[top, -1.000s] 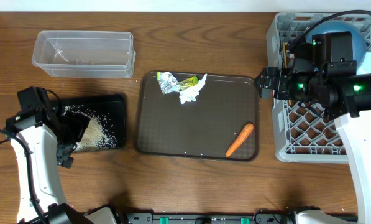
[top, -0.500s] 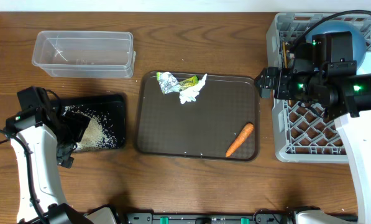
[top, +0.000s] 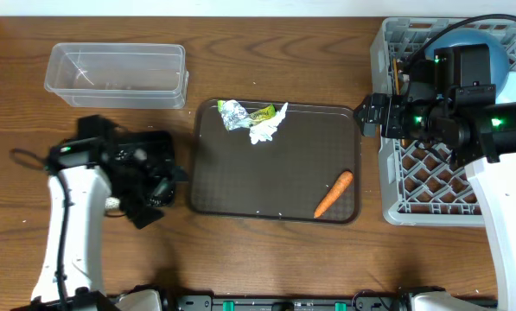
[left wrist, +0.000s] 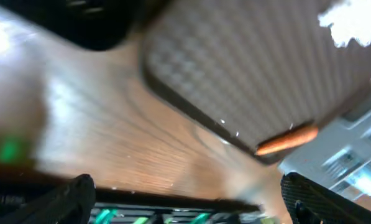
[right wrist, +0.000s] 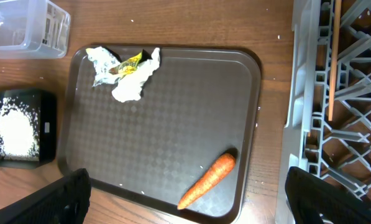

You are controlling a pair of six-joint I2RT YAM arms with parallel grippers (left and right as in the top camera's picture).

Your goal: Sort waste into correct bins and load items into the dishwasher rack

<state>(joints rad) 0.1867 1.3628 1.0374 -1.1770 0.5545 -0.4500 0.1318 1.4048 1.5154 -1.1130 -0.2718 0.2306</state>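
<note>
Left gripper (top: 158,183) hovers over the 3 o'clock end of the black tray (right wrist: 45,152), right gripper (top: 366,115) at the 9 o'clock rim of the rack (top: 389,173). Both gape wide, empty. Wrapper (right wrist: 128,62) print unreadable.

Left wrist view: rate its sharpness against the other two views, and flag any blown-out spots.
Left wrist view: heavy motion blur, the carrot a smeared orange streak, the tissue blown out to plain white. Right wrist view: crisp, with the brown tray texture and rice grains distinct, though the rice pile is bright. Overhead view: sharp, apart from slight smear around the left end effector.
</note>
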